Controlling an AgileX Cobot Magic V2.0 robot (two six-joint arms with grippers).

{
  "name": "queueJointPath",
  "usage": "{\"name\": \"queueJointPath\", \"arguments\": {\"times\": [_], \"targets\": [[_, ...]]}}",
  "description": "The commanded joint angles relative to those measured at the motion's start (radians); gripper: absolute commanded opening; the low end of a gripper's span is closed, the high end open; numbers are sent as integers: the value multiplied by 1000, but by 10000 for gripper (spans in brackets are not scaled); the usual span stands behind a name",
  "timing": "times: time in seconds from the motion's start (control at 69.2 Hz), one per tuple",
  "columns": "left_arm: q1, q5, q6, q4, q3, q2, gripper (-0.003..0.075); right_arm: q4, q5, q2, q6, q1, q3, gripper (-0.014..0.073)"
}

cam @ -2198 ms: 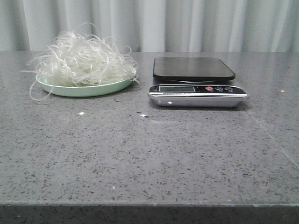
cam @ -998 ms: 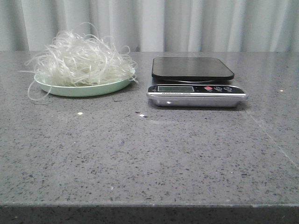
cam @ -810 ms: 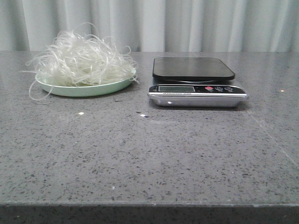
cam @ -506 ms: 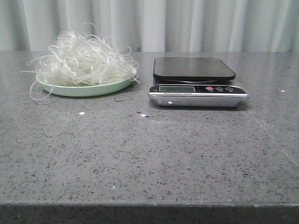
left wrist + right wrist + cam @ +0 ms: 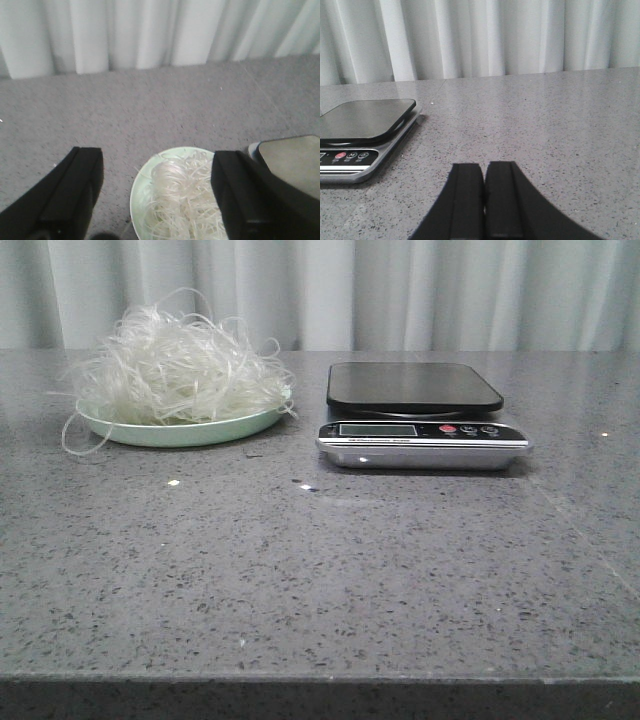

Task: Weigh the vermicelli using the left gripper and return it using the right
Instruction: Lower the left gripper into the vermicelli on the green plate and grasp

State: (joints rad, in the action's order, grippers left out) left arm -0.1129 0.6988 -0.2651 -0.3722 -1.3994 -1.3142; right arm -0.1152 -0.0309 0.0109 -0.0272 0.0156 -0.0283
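Two arms wait apart; the left gripper (image 5: 157, 200) hangs over the vermicelli (image 5: 175, 368), jaws spread wide and holding nothing, likely lining up a grab; the noodles fill the green plate (image 5: 180, 430) left of the scale (image 5: 420, 415); the right gripper (image 5: 485, 200), pinched together and empty, idles right of the scale

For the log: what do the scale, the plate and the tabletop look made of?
Scale: glossy black weighing platform, possibly glass or plastic, on a silvery base that looks like brushed metal or metallic plastic. Plate: pale green, smooth with a soft sheen, probably plastic or melamine. Tabletop: grey, speckled, polished, like stone or quartz.
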Motion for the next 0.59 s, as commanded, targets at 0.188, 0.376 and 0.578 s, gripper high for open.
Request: {"name": "queueJointPath", "arguments": {"times": [0.188,0.376,0.578], "targets": [[-8,89,-3,-91,-224,-281,537,0,78,15,0,-5,8,150],[-37,205,-4,-93,-278,-429,537,0,78,15,0,-5,8,150],[-87,241,-4,-93,-278,-491,536,0,78,15,0,-5,8,150]]}}
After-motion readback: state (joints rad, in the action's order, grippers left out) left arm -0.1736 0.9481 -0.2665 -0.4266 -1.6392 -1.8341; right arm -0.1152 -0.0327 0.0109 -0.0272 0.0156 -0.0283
